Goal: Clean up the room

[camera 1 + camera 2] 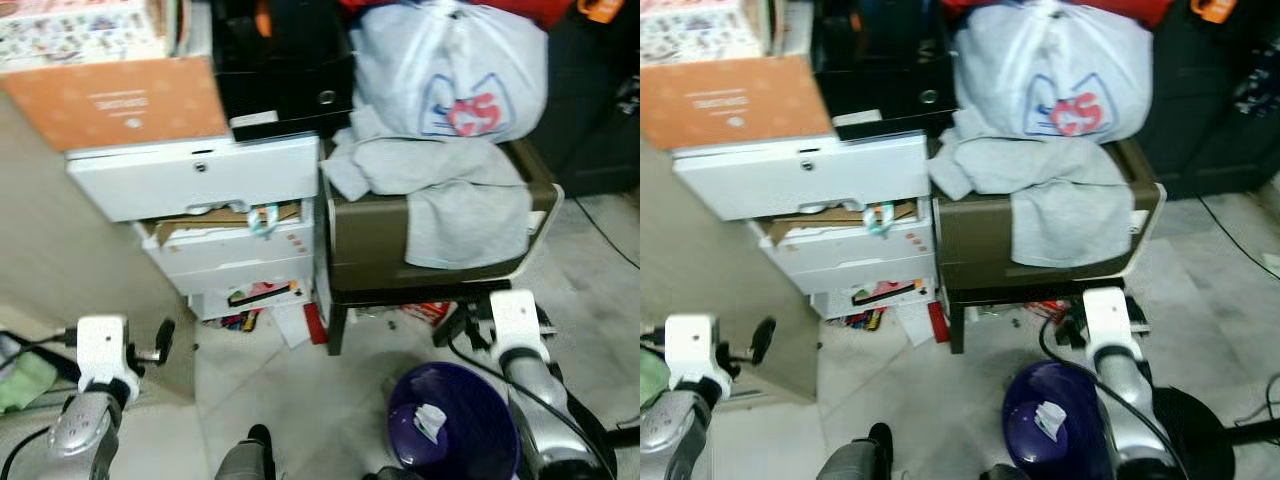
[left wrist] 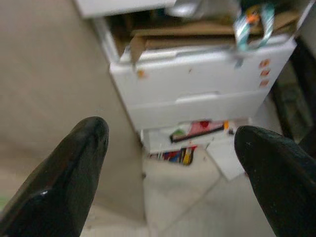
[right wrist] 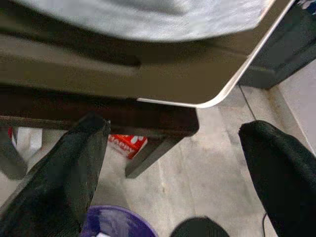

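A grey garment (image 1: pixel 450 190) hangs over a brown side table (image 1: pixel 365 250), with a white plastic bag (image 1: pixel 450 70) resting on top of it. On the floor in front stands a purple bin (image 1: pixel 455 420) holding a crumpled white paper (image 1: pixel 430 420). My right gripper (image 3: pixel 173 177) is open and empty, low beside the bin, facing the table's underside. My left gripper (image 2: pixel 170 182) is also open and empty, held low and facing the white drawer unit (image 1: pixel 230 250). Cardboard pokes out of a half-open drawer. Small colourful litter (image 1: pixel 245 320) lies on the floor below the drawers.
An orange box (image 1: pixel 120 100) and a black box (image 1: pixel 280 70) sit on top of the drawer unit. A beige panel (image 1: pixel 60 250) stands close on my left. A red packet (image 3: pixel 127 144) lies under the table. A black cable (image 1: pixel 600 235) runs along the floor on the right.
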`<state>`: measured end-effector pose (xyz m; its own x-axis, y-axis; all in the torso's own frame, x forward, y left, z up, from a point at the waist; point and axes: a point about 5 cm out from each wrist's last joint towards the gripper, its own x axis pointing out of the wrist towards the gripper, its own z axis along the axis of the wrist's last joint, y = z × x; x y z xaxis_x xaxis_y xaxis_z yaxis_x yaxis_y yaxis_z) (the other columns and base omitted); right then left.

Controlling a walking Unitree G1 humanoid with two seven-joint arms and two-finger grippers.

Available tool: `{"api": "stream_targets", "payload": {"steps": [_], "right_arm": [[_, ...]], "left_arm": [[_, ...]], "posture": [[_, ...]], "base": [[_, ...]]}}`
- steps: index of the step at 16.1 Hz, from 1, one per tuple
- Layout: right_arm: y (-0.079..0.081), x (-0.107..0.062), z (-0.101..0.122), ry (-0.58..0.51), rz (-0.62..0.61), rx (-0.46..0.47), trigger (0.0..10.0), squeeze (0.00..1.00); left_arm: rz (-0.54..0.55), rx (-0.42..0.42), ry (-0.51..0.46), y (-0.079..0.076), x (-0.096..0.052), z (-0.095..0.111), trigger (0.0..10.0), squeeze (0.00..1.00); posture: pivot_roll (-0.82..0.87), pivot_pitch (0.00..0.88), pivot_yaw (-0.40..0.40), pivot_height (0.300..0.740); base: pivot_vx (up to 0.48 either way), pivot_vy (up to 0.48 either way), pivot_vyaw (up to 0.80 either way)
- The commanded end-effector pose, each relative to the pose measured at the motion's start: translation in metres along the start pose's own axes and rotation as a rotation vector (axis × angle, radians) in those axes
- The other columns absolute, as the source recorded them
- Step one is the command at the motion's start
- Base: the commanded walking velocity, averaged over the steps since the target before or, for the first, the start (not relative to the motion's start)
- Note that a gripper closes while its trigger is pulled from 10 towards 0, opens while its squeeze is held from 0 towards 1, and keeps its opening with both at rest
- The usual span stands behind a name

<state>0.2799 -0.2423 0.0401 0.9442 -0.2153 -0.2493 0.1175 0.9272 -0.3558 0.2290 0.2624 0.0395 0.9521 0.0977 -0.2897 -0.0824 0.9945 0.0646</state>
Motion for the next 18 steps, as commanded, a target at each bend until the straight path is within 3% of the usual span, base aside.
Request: {"api": "stream_targets", "payload": {"steps": [1,5,7,10,13,16,18], "right_arm": [[0.003,-0.004,-0.022,0.086,0.016,-0.002,10.0,0.00],[0.021,-0.011,-0.053,0.241,0.069,0.023,10.0,0.00],[0.032,-0.024,-0.082,0.414,0.097,0.095,10.0,0.00],[0.034,-0.046,-0.113,0.589,0.106,0.064,10.0,0.00],[0.034,-0.048,-0.116,0.618,0.090,0.065,10.0,0.00],[0.035,-0.039,-0.107,0.587,0.111,0.044,10.0,0.00],[0.032,-0.036,-0.104,0.573,0.097,0.037,10.0,0.00]], "left_arm": [[0.047,-0.008,0.116,0.012,-0.009,-0.029,10.0,0.00],[0.141,-0.073,0.329,0.020,-0.024,-0.080,10.0,0.00],[0.177,-0.063,0.477,0.021,-0.040,-0.112,10.0,0.00],[0.163,-0.104,0.635,0.014,-0.053,-0.138,10.0,0.00],[0.173,-0.105,0.678,0.013,-0.058,-0.144,10.0,0.00],[0.152,-0.075,0.685,0.008,-0.054,-0.144,10.0,0.00],[0.171,-0.064,0.670,0.013,-0.054,-0.143,10.0,0.00]], "posture": [[0.05,0.209,-0.011,0.740],[0.05,0.193,-0.001,0.740],[0.06,0.181,0.003,0.740],[0.07,0.168,0.011,0.740],[0.06,0.157,0.009,0.740],[0.05,0.149,-0.002,0.740],[0.05,0.145,-0.006,0.740]], "base": [[0.000,0.000,0.00],[0.000,0.000,0.00],[0.000,0.000,0.00],[0.000,0.000,0.00],[0.000,0.000,0.00],[0.000,0.000,0.00],[0.000,0.000,0.00]]}}
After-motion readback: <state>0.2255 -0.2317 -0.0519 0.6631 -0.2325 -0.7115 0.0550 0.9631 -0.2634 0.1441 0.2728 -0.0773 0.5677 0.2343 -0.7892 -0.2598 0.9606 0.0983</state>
